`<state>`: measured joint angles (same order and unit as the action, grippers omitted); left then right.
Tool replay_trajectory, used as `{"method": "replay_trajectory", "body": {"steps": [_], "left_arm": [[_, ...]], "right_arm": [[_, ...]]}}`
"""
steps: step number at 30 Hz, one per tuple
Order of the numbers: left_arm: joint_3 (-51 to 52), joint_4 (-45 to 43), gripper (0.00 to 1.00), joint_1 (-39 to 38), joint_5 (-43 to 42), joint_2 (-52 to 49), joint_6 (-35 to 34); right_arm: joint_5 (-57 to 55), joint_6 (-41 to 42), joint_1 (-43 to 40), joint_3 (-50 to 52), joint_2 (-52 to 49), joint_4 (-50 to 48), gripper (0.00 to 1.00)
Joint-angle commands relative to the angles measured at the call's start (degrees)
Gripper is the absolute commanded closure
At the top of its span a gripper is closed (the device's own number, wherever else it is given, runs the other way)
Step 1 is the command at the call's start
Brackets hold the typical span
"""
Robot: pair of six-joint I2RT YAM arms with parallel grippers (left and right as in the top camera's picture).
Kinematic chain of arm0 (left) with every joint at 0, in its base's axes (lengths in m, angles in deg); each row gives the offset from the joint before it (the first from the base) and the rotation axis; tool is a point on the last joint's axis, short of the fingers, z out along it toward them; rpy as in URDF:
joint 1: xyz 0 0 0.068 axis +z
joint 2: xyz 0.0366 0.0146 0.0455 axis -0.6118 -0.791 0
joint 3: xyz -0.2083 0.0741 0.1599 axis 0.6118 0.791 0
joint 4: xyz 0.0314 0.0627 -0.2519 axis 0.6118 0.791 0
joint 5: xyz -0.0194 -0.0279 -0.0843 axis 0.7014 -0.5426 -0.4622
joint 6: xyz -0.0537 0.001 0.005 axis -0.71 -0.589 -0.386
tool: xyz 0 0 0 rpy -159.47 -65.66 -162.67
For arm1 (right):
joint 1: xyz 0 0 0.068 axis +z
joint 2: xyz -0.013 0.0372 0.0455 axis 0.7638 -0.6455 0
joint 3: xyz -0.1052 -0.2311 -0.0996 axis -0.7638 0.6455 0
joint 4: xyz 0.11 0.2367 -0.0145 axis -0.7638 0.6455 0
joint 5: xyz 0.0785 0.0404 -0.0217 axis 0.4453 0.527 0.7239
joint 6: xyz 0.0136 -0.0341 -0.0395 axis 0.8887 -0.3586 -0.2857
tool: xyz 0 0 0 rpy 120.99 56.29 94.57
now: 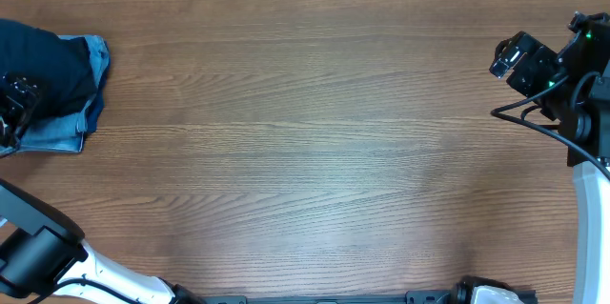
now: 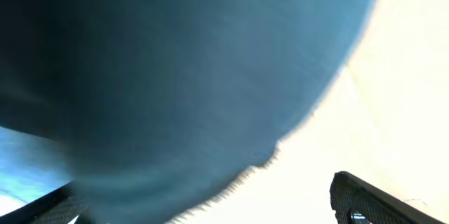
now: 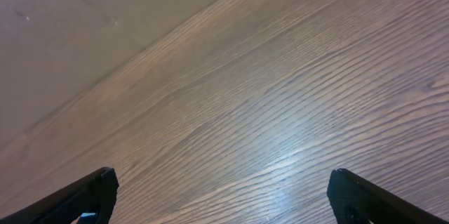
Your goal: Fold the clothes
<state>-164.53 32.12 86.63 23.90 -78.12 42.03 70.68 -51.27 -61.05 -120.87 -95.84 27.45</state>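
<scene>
A pile of blue clothes lies at the table's far left: a dark navy garment (image 1: 38, 61) on top of lighter blue denim (image 1: 65, 125) with a frayed hem. My left gripper (image 1: 14, 104) hovers over this pile at the left edge. In the left wrist view the blue fabric (image 2: 175, 69) fills most of the frame, blurred and very close, and the two fingers (image 2: 210, 206) are spread apart with nothing between them. My right gripper (image 1: 515, 61) is at the far right, open and empty over bare wood (image 3: 224, 196).
The wooden table (image 1: 315, 142) stretches between the two arms. The right arm's forearm and cables (image 1: 581, 123) stand at the right edge. The table's far edge meets a plain wall (image 3: 105, 20) in the right wrist view.
</scene>
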Motion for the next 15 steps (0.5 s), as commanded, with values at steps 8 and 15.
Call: {"method": "replay_trajectory", "body": {"steps": [8, 15], "left_arm": [[-1.27, -0.17, 0.03, -6.1, 7.48, 18.08, 8.98], [-1.27, -0.22, 0.0, -10.88, 22.1, 25.86, 11.32]], "right_arm": [[-0.17, -0.39, -0.13, -0.92, 0.24, -0.26, 0.0], [-0.17, -0.39, -0.13, -0.92, 0.24, -0.24, 0.0]]}}
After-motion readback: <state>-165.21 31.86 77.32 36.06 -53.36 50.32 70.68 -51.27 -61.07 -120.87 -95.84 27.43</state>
